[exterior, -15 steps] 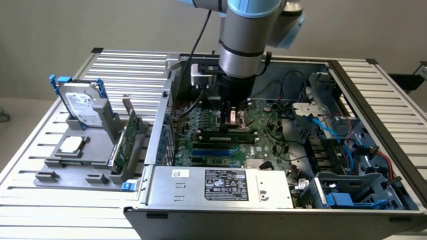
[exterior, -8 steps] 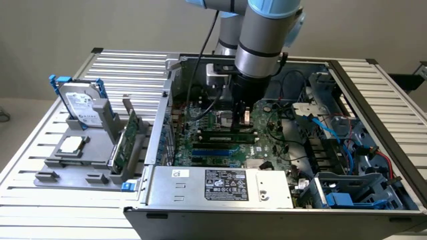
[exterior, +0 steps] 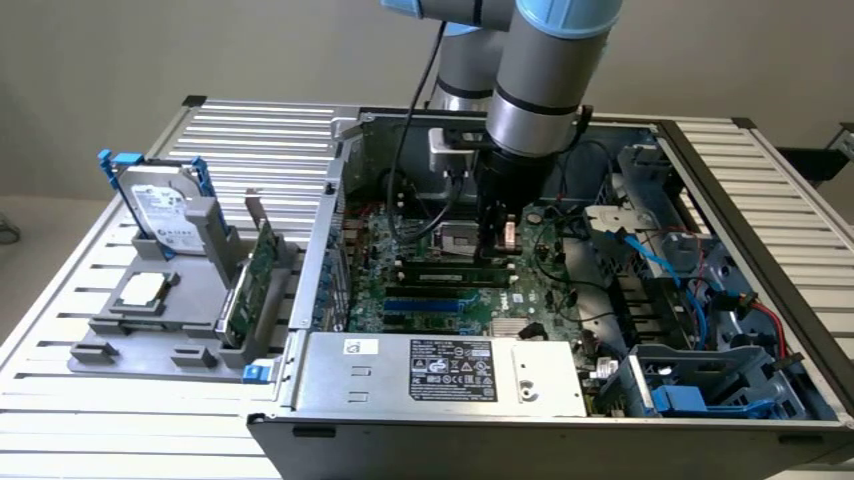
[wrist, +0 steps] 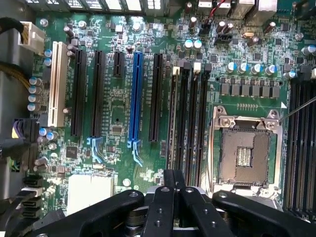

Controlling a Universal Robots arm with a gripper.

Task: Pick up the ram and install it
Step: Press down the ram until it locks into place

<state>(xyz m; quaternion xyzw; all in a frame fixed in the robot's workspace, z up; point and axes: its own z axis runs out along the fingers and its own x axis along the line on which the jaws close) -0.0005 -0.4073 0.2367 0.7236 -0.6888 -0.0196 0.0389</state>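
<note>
Four black memory slots (wrist: 193, 118) run on the motherboard (wrist: 113, 108) under my gripper (wrist: 173, 190), its fingers pressed together and holding nothing I can see. The ram (wrist: 173, 123) seems to stand edge-on in the outermost slot, barely distinguishable. My own fingers cover its near end.

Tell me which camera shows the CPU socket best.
The wrist view: it looks straight onto the CPU socket, nearly whole, with its metal frame. In the exterior view the socket is seen at a slant, partly hidden behind the arm.
</note>
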